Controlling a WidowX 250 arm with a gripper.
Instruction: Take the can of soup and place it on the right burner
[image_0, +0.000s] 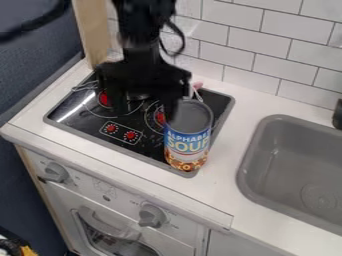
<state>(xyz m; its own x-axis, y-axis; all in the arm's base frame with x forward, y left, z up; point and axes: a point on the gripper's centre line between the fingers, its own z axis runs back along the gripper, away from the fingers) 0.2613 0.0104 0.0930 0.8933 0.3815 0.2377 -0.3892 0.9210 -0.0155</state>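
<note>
The black gripper (145, 106) hangs over the back and middle of the black stove top (83, 118), its two fingers spread well apart. The soup can (188, 142), with a blue, white and orange label and a grey top, stands upright at the stove's right front part. It is to the right of the gripper, outside the fingers, with the right finger close to its upper left side. Whether they touch I cannot tell. The right burner (159, 119), with a red centre, lies just left of the can and is partly hidden by the right finger.
The left burner (104, 99) is partly behind the gripper. A metallic object (138, 96) shows between the fingers. A grey sink (294, 170) is set into the white counter (230, 145) at the right. A tiled wall (267, 47) stands behind.
</note>
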